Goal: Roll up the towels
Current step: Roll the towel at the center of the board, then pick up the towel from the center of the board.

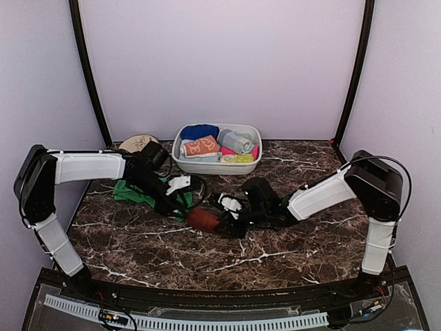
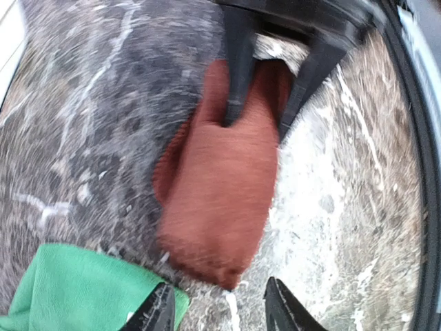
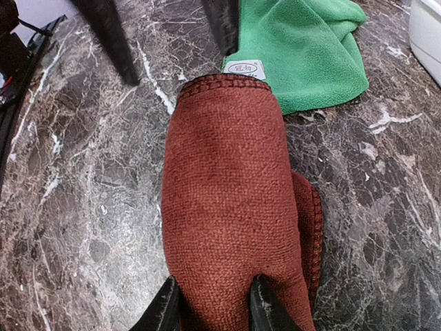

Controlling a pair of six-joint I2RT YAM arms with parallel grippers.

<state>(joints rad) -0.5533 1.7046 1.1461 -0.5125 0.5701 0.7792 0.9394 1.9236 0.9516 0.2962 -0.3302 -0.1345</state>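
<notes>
The rust-brown towel (image 1: 202,219) lies rolled on the marble table in the middle. My right gripper (image 3: 215,308) is closing on its near end, one finger beside the roll (image 3: 227,193) and the other pressed into its top. My left gripper (image 2: 220,314) stands open just off the roll's other end (image 2: 213,193), touching nothing. The green towel (image 1: 138,193) lies crumpled to the left, its white tag (image 3: 244,69) next to the roll. An orange towel with cream prints (image 1: 201,146) sits rolled in the basin.
The white oval basin (image 1: 180,162) stands at the back centre and holds several rolled towels. A round tan object (image 1: 138,143) lies at the back left. The two grippers face each other closely over the roll.
</notes>
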